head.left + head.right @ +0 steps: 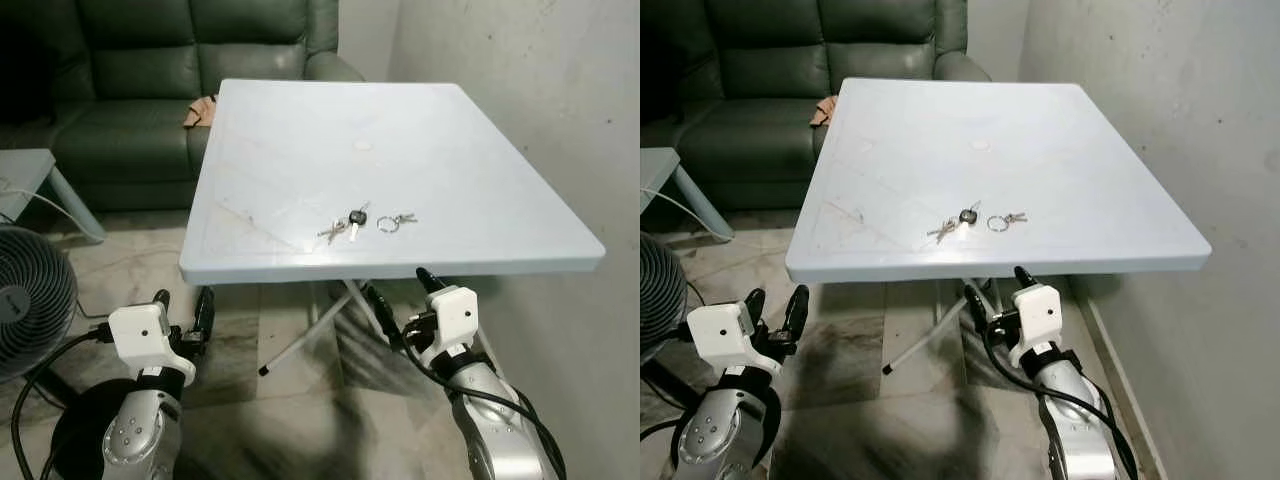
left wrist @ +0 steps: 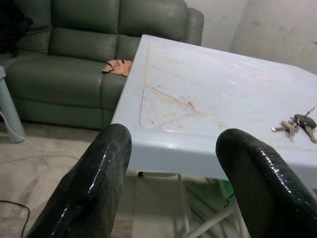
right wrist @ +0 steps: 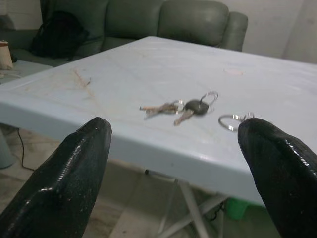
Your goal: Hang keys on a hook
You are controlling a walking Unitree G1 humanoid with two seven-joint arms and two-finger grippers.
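2 end effectors hang in front of the counter (image 1: 480, 130) edge: left end effector (image 1: 181, 310) spread; keys (image 1: 345, 224) near the front edge, centre; right end effector (image 1: 397, 297) spread, best raised above them before pinching the ring.

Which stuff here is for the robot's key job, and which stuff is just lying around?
For the job:
- bunch of keys on the white table
- smaller key ring just beside it
- left gripper and right gripper, both open, held in front of the table edge

Just lying about:
- green sofa
- orange cloth on the sofa
- fan on the floor
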